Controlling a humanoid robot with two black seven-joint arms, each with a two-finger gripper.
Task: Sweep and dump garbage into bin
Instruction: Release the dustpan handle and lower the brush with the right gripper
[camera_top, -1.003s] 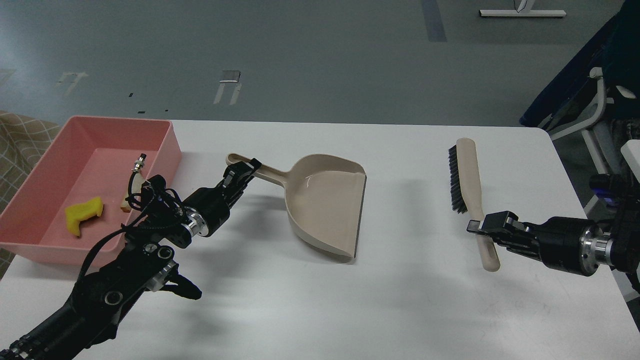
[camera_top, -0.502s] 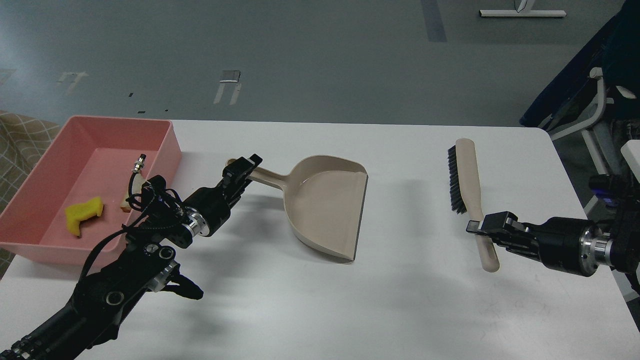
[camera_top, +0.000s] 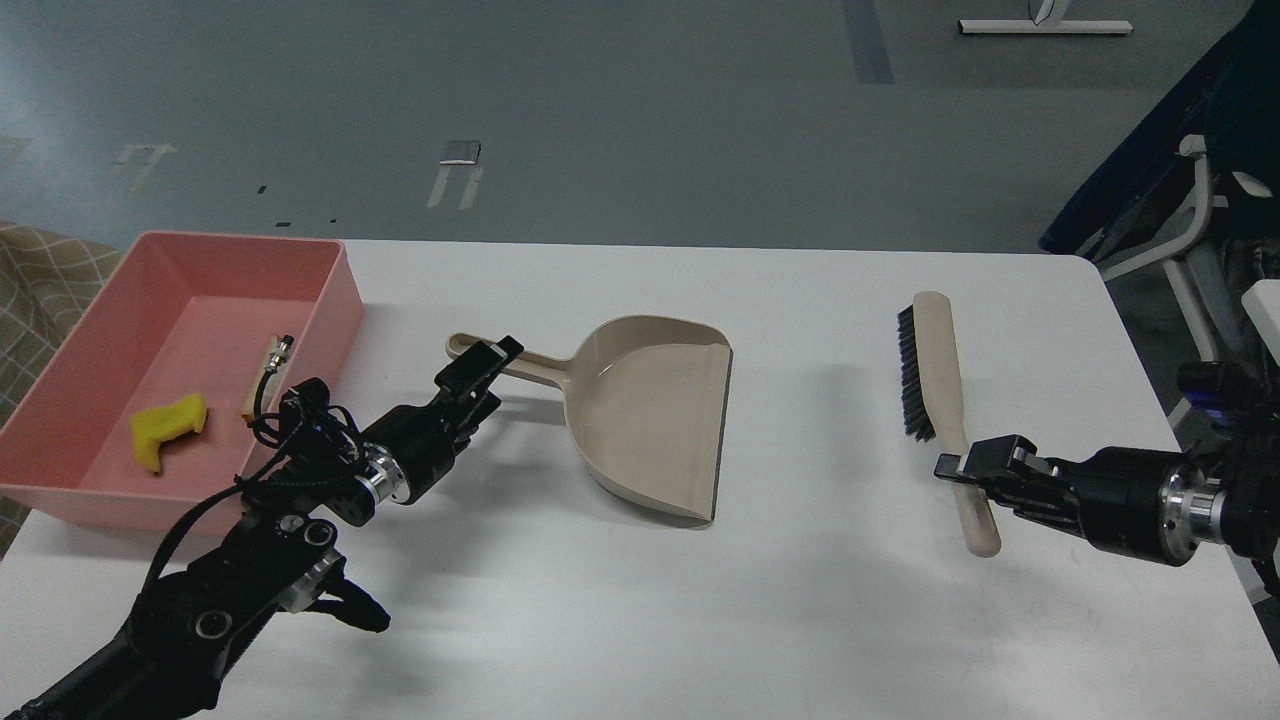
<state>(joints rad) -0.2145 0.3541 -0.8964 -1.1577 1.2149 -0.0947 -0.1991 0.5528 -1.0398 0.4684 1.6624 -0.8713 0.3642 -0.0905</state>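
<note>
The pink bin (camera_top: 330, 262) stands at the table's left. In it lie the garbage scraps: the yellow chunk (camera_top: 166, 428) and the thin whitish slice (camera_top: 256, 388), which is partly behind my left arm's cable. My left gripper (camera_top: 488, 360) is wide open at the handle of the beige dustpan (camera_top: 650, 410), which rests on the table with its mouth to the right and nothing in it. My right gripper (camera_top: 962, 470) is shut on the handle of the beige brush (camera_top: 943, 350), whose black bristles face left.
The white table (camera_top: 800, 600) ends at its right edge near a blue-and-white chair frame (camera_top: 1190, 210). A beige checked cloth (camera_top: 40, 280) lies left of the bin. Grey floor lies beyond the far edge.
My left gripper and the dustpan's handle have come down and toward me, and the pan has settled flatter. My right gripper and the brush have shifted slightly toward me.
</note>
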